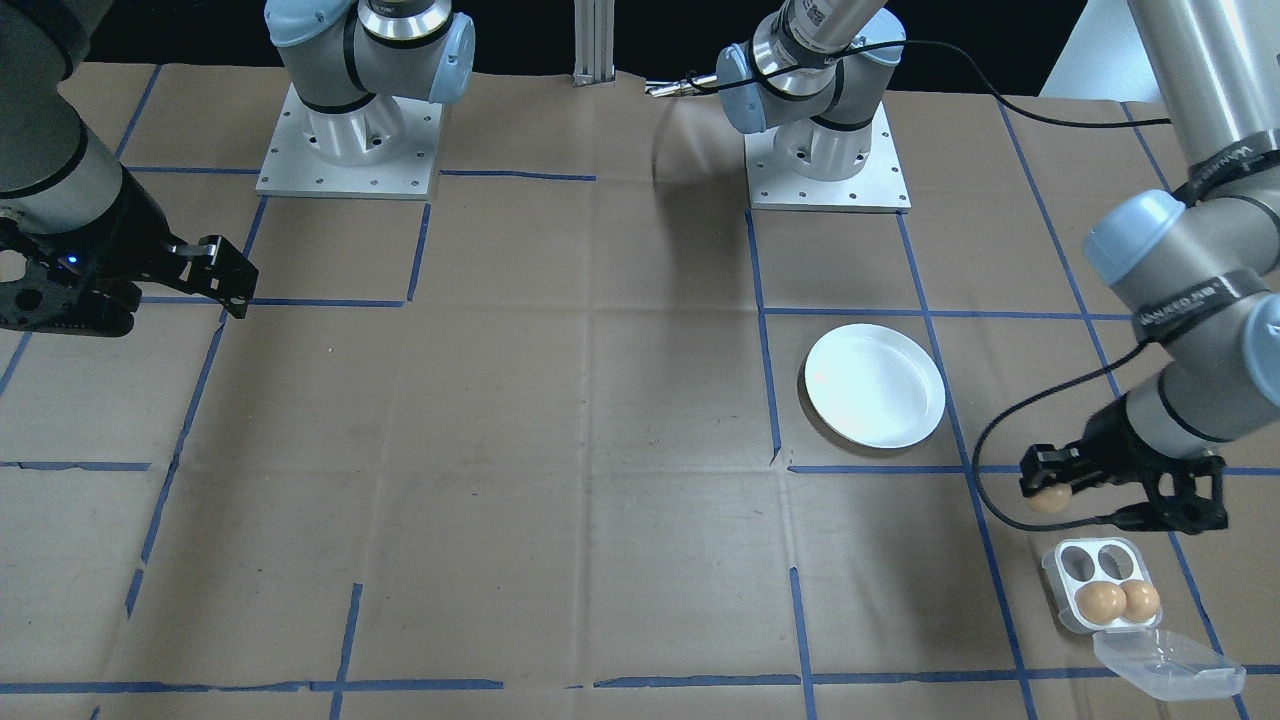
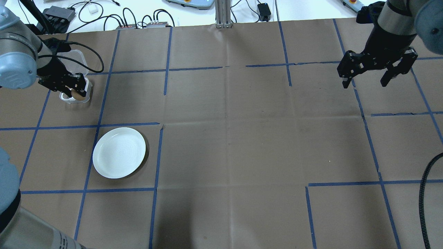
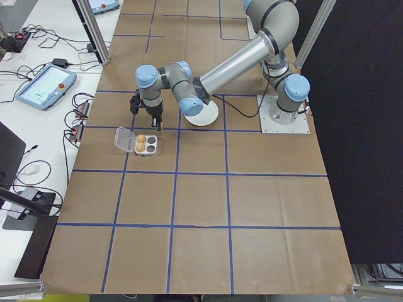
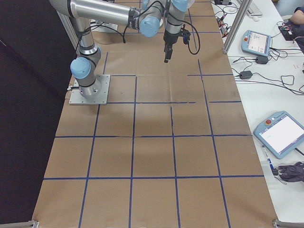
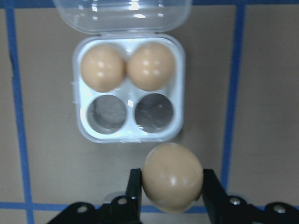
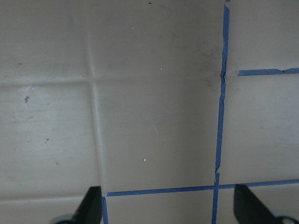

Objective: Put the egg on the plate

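A tan egg [image 5: 173,176] hangs above the table, with my left gripper [image 5: 170,189] shut on it between black fingers. That egg [image 1: 1047,498] is held a little beyond the egg tray, toward the round white plate [image 1: 875,385], which lies bare. In the overhead view the plate [image 2: 119,152] sits below and right of my left gripper [image 2: 77,93]. My right gripper [image 2: 367,81] hangs open over bare table far on the other side, holding nothing.
A small white four-hole egg tray [image 5: 130,91] holds two more eggs [image 5: 103,67] [image 5: 151,66] in its far holes; its clear lid [image 1: 1166,664] lies open. Brown paper with blue tape lines covers the table. Cables and teach pendants lie past the table's far edge.
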You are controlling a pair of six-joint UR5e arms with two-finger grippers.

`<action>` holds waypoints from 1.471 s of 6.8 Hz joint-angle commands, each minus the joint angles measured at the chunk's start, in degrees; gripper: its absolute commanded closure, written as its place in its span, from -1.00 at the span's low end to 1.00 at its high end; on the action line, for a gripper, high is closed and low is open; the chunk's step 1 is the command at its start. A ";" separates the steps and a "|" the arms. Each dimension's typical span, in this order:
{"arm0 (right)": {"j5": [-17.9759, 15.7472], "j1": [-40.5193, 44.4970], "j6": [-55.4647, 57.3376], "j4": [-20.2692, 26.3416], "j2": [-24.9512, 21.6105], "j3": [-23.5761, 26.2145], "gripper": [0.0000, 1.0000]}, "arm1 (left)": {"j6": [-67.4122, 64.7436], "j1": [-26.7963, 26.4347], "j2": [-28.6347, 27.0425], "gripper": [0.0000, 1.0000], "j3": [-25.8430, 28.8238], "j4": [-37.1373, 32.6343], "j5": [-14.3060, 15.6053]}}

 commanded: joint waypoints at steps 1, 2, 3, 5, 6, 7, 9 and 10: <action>0.00 0.00 0.00 0.00 0.00 0.00 -1.00 | -4.77 -4.57 5.64 1.00 -10.58 0.01 0.22; 0.00 0.00 0.00 0.00 0.00 0.00 -1.00 | -7.39 -5.45 7.49 1.00 -14.36 -0.51 0.22; 0.00 0.00 0.00 0.00 0.00 0.00 -1.00 | -8.46 -5.72 9.51 1.00 -17.18 -1.56 0.22; 0.00 0.00 0.00 0.00 0.00 0.00 -1.00 | -9.17 -5.73 10.84 0.89 -18.71 -5.88 -0.22; 0.00 0.00 0.00 0.00 0.00 0.00 -1.00 | -9.00 -5.73 10.41 -0.52 -18.53 -4.92 -0.48; 0.00 0.00 0.00 0.00 0.00 0.00 -1.00 | -8.39 -5.47 10.49 -0.69 -17.75 -4.22 -0.39; 0.00 0.00 0.00 0.00 0.00 0.00 -1.00 | -7.86 -4.16 10.41 -0.87 -13.82 -3.51 0.04; 0.00 0.00 0.00 0.00 0.00 0.00 -1.00 | -5.25 -2.49 8.49 -0.93 -8.48 -3.59 0.22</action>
